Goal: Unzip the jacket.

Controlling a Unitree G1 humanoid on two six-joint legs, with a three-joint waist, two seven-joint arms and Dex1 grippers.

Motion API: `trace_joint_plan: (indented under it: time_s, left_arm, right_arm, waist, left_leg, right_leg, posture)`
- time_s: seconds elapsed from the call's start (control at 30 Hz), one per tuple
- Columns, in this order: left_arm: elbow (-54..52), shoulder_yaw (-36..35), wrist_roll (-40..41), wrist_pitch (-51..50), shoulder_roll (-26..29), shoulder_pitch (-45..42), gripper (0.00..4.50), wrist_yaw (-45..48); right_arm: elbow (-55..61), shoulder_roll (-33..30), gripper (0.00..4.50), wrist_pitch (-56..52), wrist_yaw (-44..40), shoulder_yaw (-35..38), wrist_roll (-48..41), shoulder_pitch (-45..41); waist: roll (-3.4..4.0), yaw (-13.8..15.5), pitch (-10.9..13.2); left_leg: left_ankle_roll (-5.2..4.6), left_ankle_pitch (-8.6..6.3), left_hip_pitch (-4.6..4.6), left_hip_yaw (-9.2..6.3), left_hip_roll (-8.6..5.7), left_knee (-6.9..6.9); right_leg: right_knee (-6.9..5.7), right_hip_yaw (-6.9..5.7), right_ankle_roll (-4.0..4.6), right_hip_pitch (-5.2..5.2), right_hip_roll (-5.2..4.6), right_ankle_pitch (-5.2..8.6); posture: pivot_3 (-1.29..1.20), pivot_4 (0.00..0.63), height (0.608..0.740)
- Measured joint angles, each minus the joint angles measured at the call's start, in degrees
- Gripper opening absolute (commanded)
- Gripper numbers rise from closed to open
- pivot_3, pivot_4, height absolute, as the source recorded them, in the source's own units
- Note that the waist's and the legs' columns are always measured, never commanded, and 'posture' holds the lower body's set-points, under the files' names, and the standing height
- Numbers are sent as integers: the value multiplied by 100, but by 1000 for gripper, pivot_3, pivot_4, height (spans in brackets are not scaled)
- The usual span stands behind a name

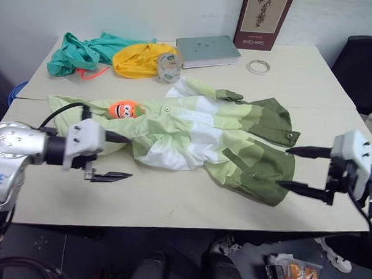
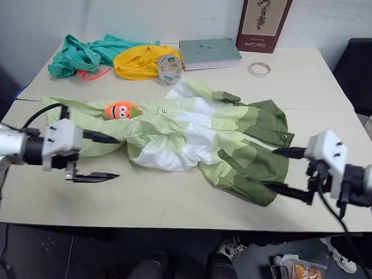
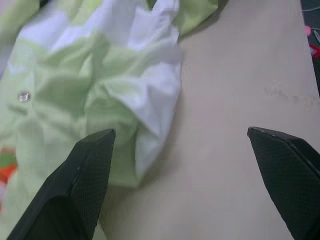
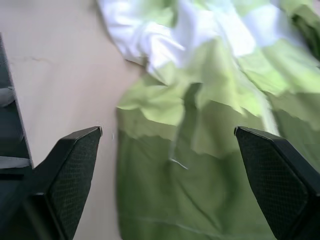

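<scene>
Spread lengthwise across the pale table (image 1: 171, 207), thin pale-green, white and olive jacket (image 1: 198, 137), orange cartoon-face zipper pull (image 1: 125, 109) nearer wide-open, empty left gripper (image 1: 113, 155) than equally wide, empty right gripper (image 1: 294, 169).

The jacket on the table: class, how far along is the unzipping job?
Done: nothing visible yet. The thin pale-green, white and olive jacket lies crumpled and closed on the beige table. In hand: left claw and right claw hang open at either end, gripping nothing. Left: hold the fabric, pull the orange cartoon-face zipper pull.
</scene>
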State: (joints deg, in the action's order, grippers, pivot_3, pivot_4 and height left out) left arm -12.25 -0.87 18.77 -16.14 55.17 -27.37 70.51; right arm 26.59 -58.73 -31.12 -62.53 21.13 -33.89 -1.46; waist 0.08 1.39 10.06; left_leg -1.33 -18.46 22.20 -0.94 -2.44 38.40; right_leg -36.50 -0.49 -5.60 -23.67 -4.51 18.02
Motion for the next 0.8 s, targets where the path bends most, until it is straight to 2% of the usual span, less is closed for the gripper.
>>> trace_joint_plan:
  time_s: [0.1, 0.2, 0.43, 0.47, 0.57, 0.8]
  left_arm:
    - [539, 782, -573, 658, -436, -723, 4446, 160]
    - [1767, 1458, -1405, 1743, -1023, -1451, 4446, 102]
    - [3570, 2114, -2567, 3459, -1746, -2164, 4446, -371]
    - [3764, 2141, -2675, 3614, -1830, -2215, 4271, -479]
    - [4227, 2223, -2960, 4017, -1929, -2314, 3566, -734]
    - [4594, 2233, -3110, 4520, -1918, -2324, 1272, -786]
  right_arm:
    - [442, 211, 4436, 3, 476, -324, 312, 296]
    - [615, 462, 4436, 262, 904, -845, 958, 741]
    - [180, 723, 4436, 891, 1585, -1730, 2223, 669]
    - [-14, 760, 4482, 1001, 1670, -1847, 2395, 625]
    - [-323, 829, 3917, 1316, 1738, -1991, 2610, 458]
    - [-692, 912, 1545, 1668, 1753, -2079, 2708, 352]
  waist:
    - [-1, 13, 0]
    - [-6, 41, -3]
    - [-11, -4, -2]
    - [-11, -2, -2]
    - [-19, -3, -5]
    - [-22, 10, -6]
  left_leg:
    - [-5, -3, 5, 0, -4, 29]
    - [-16, -9, 10, -1, -9, 58]
    - [-29, -17, 11, 3, -14, 70]
    - [-29, -17, 11, 4, -15, 70]
    - [-29, -16, 9, 4, -15, 73]
    - [-29, -16, 8, 3, -16, 78]
  right_leg:
    - [-13, -2, -1, 2, 2, 0]
    - [-30, -4, -2, 5, 4, -1]
    - [-40, 2, -4, 0, 2, -2]
    - [-39, 2, -4, -1, 2, -2]
    - [-39, 2, -6, 2, 2, -3]
    - [-40, 1, -8, 6, -1, -4]
  posture:
    - [0, 150, 740]
    - [0, 150, 740]
    - [0, 150, 740]
    - [0, 150, 740]
    - [0, 150, 740]
    - [0, 150, 740]
